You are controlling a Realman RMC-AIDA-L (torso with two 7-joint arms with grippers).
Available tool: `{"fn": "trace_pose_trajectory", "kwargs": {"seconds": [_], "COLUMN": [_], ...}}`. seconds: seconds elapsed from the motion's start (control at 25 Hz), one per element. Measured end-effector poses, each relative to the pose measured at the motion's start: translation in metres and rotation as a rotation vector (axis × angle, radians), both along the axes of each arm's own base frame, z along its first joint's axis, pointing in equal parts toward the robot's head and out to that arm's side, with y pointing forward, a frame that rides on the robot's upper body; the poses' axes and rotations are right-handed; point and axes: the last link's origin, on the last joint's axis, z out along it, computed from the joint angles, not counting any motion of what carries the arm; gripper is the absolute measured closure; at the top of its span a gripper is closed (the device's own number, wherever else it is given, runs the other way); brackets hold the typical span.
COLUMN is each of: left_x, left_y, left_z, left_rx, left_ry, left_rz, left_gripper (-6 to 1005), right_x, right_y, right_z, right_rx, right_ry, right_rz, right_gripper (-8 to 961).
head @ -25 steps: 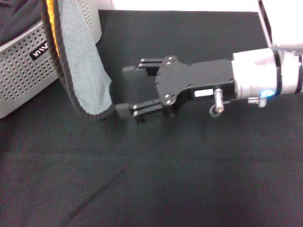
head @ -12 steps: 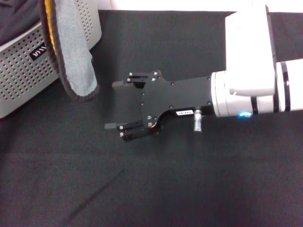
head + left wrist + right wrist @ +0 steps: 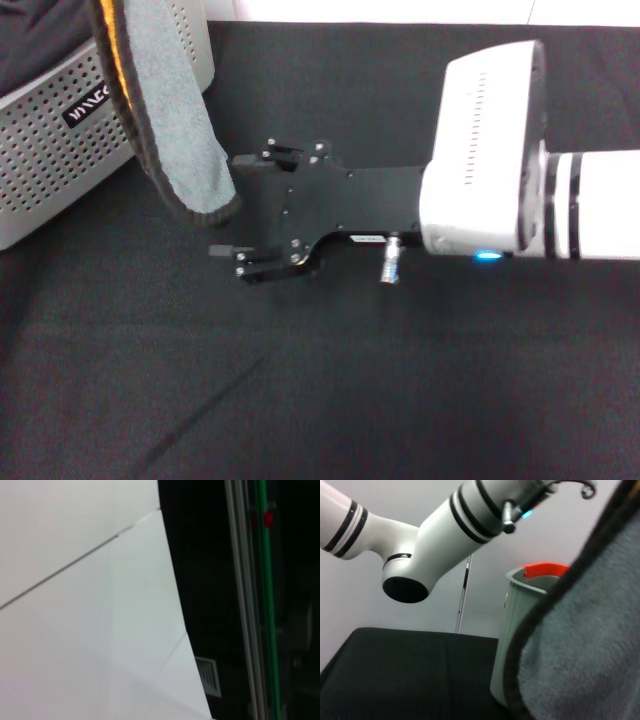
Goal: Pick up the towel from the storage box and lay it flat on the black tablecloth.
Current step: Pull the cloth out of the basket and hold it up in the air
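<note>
The towel [image 3: 170, 110] hangs from above the head view's top edge, grey face showing, yellow-orange along its left side, dark edging around it. Its lower corner dangles over the black tablecloth [image 3: 350, 390], just right of the storage box [image 3: 50, 170]. My right gripper [image 3: 226, 206] reaches in from the right, open, its fingers [image 3: 228, 252] spread on either side of that hanging corner; I cannot tell whether they touch it. The right wrist view shows the towel [image 3: 590, 645] close up. What holds the towel's top is out of frame, and my left gripper does not show.
The storage box carries a black label [image 3: 85, 105] and holds dark fabric [image 3: 30, 40]. The right wrist view shows the left arm [image 3: 445, 535] raised above the tablecloth [image 3: 410, 665] and a grey bin with a red top [image 3: 530, 610]. The left wrist view shows white panels and a dark area with rails.
My right arm has moved left and rolled over, bringing its open fingers up to the towel. The towel's lower corner has swung, now lower and further right than half a second ago.
</note>
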Motion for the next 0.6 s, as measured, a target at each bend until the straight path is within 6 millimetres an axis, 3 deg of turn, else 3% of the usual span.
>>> {"fn": "trace_pose_trajectory", "kwargs": {"seconds": [0.32,0.6], "left_x": [-0.003,0.0], "left_y": [0.003,0.005], "left_z": [-0.002,-0.002], "left_rx": [0.007,0.006], "left_ry": [-0.018,-0.017], "left_rz": [0.02,0.01], "left_gripper": [936,934], "right_x": [-0.013,-0.013], "right_y": [-0.011,-0.007], "right_z": [-0.018,-0.02], "right_rx": [0.125,0.271], "right_ry": [-0.011,-0.018], "right_rz": [0.046,0.053], "right_gripper": [98,98]}}
